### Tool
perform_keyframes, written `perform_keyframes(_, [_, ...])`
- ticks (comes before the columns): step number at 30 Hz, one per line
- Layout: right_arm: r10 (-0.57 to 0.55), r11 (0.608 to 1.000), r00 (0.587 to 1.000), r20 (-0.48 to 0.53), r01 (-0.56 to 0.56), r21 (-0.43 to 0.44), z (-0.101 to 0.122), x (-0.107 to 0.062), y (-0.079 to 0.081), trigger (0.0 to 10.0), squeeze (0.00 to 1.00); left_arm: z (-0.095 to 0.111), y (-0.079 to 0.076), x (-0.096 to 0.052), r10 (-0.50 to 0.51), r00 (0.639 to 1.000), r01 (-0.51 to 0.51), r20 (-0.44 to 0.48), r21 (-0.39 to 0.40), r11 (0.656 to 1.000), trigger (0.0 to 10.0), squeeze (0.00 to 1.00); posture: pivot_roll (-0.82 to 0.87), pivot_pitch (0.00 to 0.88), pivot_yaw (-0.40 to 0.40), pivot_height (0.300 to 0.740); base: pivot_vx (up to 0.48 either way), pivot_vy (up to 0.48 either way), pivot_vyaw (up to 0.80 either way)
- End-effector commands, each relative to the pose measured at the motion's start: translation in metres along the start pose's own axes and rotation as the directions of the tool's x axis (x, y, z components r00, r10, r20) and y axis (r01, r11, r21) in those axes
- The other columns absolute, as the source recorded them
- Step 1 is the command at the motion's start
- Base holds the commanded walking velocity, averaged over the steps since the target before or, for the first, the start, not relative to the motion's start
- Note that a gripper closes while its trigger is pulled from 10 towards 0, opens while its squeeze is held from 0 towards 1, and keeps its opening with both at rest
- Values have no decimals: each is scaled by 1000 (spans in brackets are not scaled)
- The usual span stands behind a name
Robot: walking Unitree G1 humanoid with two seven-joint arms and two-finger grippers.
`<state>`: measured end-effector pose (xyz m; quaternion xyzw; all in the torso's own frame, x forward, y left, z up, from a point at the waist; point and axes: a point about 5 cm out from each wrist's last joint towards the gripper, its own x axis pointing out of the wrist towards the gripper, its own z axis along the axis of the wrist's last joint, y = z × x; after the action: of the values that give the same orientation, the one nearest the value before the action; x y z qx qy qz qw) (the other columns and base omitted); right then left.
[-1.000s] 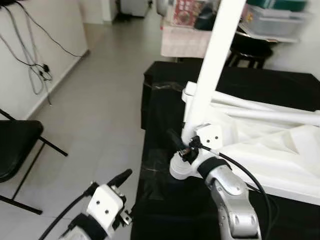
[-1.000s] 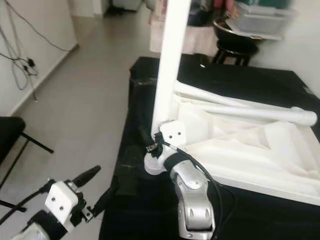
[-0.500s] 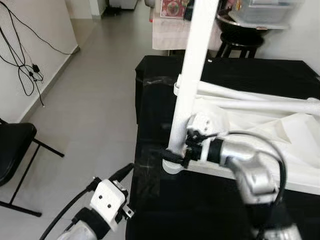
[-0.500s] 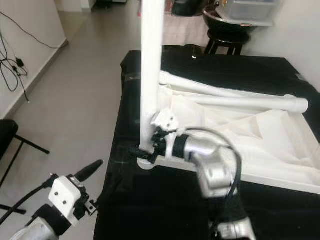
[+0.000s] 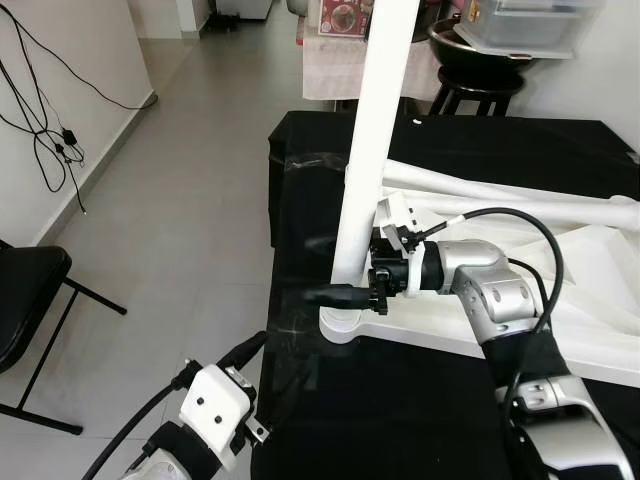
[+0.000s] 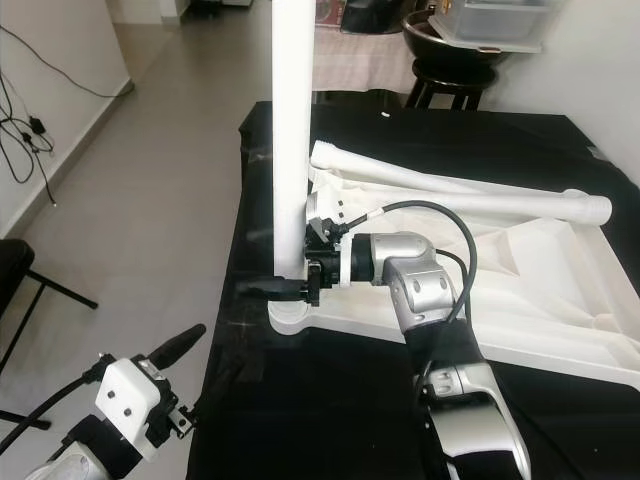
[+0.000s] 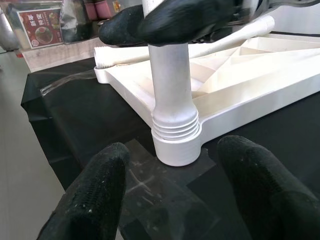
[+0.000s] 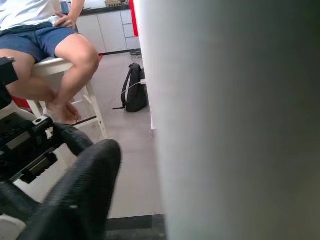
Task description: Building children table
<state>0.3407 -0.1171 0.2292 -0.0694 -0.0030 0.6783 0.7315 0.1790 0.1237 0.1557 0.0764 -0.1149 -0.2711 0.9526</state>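
One upright white leg (image 5: 372, 150) now has right claw low down at it, black fingers open on either side of the tube just above its threaded foot. Half a second back, same claw sat lower, at the socket; one second back, forearm came up from below. Now forearm runs level from the right, wrist rolled over. Read as one turn of screwing the leg in, regrip likely next; a judgement only.

Left claw (image 5: 250, 352) below and nearer than right claw, off the edge of the surface (image 5: 380, 420), fingers spread wide, holding nothing. Little change across the second apart from camera shift. Left wrist view looks between both pads (image 7: 95, 190) straight at the leg's foot.

Leg stands in the corner socket (image 7: 176, 145) of the inverted tabletop (image 5: 590, 310), directly beneath right claw. Several thread ridges still exposed above the socket collar, so leg judged not fully seated.

Materials:
- Leg: smooth matte white plastic tube, round, flaring to ribbed thread at base.
- Tabletop: same white plastic, underside up, moulded ribs in triangular cells, raised rim.
- Second leg (image 6: 470, 200) lying flat across tabletop, beyond right claw.
- Surface: black cloth cover, clear glossy tape patch (image 7: 150, 185) under socket, creased.
- Claw fingers: black, rubbery, finely textured.
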Motion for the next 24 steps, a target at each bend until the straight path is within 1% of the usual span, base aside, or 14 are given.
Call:
perform_keyframes(1, [41,999,999,-7,-41,0,-2,6,2,0,0,0,-2,-1,-1,1000,1,-8,6,1000,10000,0,39,178,-73,740,0,0,0])
perform_keyframes(4, [-23,999,1000,-13,23,-23,-6,2,3,0,0,1,-3,-1,1,1000,-1,-6,5,1000,10000,0,34,180,-76,740,0,0,0])
perform_keyframes(5, [-197,980,980,0,197,-28,-12,-5,6,0,0,1,-3,-1,2,1000,-2,-4,4,1000,10000,0,28,180,-79,740,0,0,0])
perform_keyframes(7, [-257,966,966,5,257,-26,-14,-7,7,0,0,1,-3,-1,2,1000,-2,-4,4,1000,10000,0,28,180,-79,740,0,0,0])
perform_keyframes(8, [-360,933,933,22,359,13,-19,-8,13,0,0,1,-3,-1,2,1000,-2,-3,4,1000,10000,0,21,179,-86,740,0,0,0])
perform_keyframes(9, [-360,933,933,22,359,13,-19,-8,13,0,0,1,-3,-1,2,1000,-2,-3,4,1000,10000,0,21,179,-86,740,0,0,0])
perform_keyframes(10, [-555,831,831,36,554,45,-26,-6,21,0,0,1,-2,-1,3,1000,-3,-3,5,1000,10000,0,16,180,-85,740,0,0,0])
perform_keyframes(12, [-555,831,831,36,554,45,-26,-6,21,0,0,1,-2,-1,3,1000,-3,-3,5,1000,10000,0,16,180,-85,740,0,0,0])
perform_keyframes(13, [-767,640,641,-5,767,48,-37,-6,36,0,0,1,-1,-1,4,1000,-4,-2,6,1000,10000,0,1,181,-74,740,0,0,0])
perform_keyframes(14, [-859,508,510,-37,859,56,-44,-4,55,0,0,0,0,0,4,1000,-4,-1,6,1000,10000,0,-3,178,-64,740,0,0,0])
perform_keyframes(15, [-859,508,510,-37,859,56,-44,-4,55,0,0,0,0,0,4,1000,-4,-1,6,1000,10000,0,-3,178,-64,740,0,0,0])
perform_keyframes(16, [-873,483,485,-53,874,51,-49,5,68,0,0,-1,1,1,2,1000,-2,-1,6,1000,10000,0,-10,166,-58,740,0,0,0])
perform_keyframes(17, [-859,506,509,-58,861,52,-51,13,76,0,0,-1,1,1,1,1000,-1,-1,6,1000,10000,0,-10,166,-58,740,0,0,0])
perform_keyframes(24, [-822,565,568,-52,823,60,-51,20,60,0,0,-3,1,3,2,1000,-2,-1,10,1000,10000,0,7,146,-76,740,0,0,0])
